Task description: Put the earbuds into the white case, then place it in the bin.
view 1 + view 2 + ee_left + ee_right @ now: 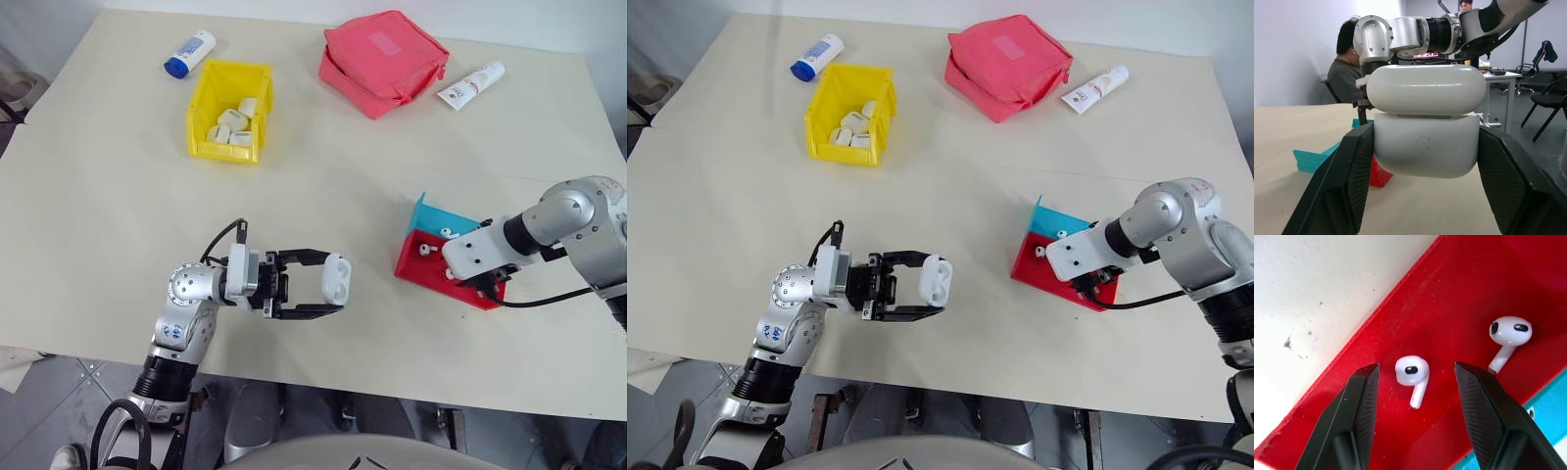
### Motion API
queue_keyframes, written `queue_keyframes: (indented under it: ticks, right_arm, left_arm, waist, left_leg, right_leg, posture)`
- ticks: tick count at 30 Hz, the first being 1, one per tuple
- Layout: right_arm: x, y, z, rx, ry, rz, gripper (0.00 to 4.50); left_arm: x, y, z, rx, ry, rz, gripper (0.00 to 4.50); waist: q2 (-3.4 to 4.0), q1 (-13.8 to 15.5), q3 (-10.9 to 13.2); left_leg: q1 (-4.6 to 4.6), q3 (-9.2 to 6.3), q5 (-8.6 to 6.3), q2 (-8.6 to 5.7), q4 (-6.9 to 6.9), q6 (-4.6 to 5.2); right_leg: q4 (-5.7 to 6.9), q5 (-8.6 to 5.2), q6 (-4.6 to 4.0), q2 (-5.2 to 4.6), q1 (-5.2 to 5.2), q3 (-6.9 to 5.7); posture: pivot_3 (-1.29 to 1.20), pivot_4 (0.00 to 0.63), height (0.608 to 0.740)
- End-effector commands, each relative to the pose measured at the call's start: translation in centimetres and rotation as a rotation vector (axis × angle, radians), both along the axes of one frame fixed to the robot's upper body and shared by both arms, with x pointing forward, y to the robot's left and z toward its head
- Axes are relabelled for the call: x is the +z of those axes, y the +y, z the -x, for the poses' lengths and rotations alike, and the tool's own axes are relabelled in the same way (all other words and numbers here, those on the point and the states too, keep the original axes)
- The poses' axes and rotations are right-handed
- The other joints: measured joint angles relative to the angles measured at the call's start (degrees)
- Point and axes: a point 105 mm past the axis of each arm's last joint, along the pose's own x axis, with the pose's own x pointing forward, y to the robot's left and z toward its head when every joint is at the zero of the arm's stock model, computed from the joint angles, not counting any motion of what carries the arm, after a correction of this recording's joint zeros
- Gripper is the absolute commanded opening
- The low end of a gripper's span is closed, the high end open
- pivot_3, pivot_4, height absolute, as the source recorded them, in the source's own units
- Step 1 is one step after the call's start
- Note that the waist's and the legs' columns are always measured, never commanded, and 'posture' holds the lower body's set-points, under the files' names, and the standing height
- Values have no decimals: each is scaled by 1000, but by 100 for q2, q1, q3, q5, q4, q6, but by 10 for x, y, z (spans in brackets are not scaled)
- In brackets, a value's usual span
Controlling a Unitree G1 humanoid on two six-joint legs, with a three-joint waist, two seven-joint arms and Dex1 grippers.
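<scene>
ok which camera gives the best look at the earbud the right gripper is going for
The right wrist view: the earbud lies in the red tray, framed between the open right gripper fingers. In the head views the earbuds are tiny white specks beside that gripper.

Setting: office or lab workroom. Evidence: a person (1344, 63) seated at the edge of a large cream table (323, 225); black swivel chairs (1550, 95) and another desk (1501, 76) behind; plain pale walls, grey floor.

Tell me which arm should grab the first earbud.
Right. Its gripper hangs open in the red tray, jaws either side of an earbud. The left gripper is shut on the white case.
</scene>
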Motion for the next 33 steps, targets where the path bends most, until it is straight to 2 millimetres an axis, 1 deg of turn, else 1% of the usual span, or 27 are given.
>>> queue_keyframes:
  ticks: [1, 3, 4, 5, 10, 18, 24, 33]
  right_arm:
    - [6, 1, -1, 18, -5, 12, 2319]
    - [5, 2, -1, 20, -2, 9, 1970]
    - [5, 2, -1, 20, -2, 8, 1566]
    - [5, 2, -1, 20, -1, 7, 1348]
    - [5, 4, 0, 14, 2, -6, 1348]
    - [10, 13, 2, -34, 16, -100, 1348]
    - [3, 7, 5, -51, 29, -67, 1348]
    - [6, 1, -2, -52, 0, -34, 1348]
  left_arm:
    - [7, -2, 6, -10, -49, 9, 2789]
    - [7, -2, 6, -7, -49, 9, 2789]
    - [7, -2, 6, -6, -49, 9, 2789]
    - [7, -1, 6, -6, -49, 8, 2789]
    - [7, -2, 5, -5, -49, 7, 2789]
    - [8, -2, 3, -9, -48, 7, 2789]
    - [8, -2, 1, -15, -49, 5, 2789]
    - [8, -2, 1, -13, -50, 4, 2789]
  waist:
    - [0, 0, 0]
    - [0, -5, 0]
    - [0, -6, 0]
    - [0, -7, 0]
    - [0, -3, 0]
    - [0, -2, 0]
    - [0, 5, 0]
    - [0, 3, 0]
  left_leg:
    - [0, 0, 0, 0, 0, 0]
    - [0, 0, 0, 0, 0, 0]
    - [0, 0, 0, 0, 0, 0]
    - [0, 0, 0, 0, 0, 0]
    - [0, 0, 0, 0, 0, 0]
    - [0, 0, 0, 1, 0, 0]
    - [0, -1, 0, 0, 0, 0]
    - [0, -1, 0, 0, 0, 0]
  right_leg:
    - [0, 0, 0, 0, 0, 0]
    - [0, 0, 0, 0, 0, 0]
    - [0, 0, 0, 0, 0, 0]
    - [0, 0, 0, 0, 0, 0]
    - [0, 0, 0, 0, 0, -1]
    - [0, 0, 0, 0, 1, -1]
    - [-2, 0, 0, -1, 2, -2]
    - [-2, 0, 0, -1, 3, -2]
  posture:
    - [0, 150, 740]
    - [0, 150, 740]
    - [0, 150, 740]
    - [0, 150, 740]
    - [0, 150, 740]
    - [0, 150, 740]
    - [0, 150, 740]
    - [0, 150, 740]
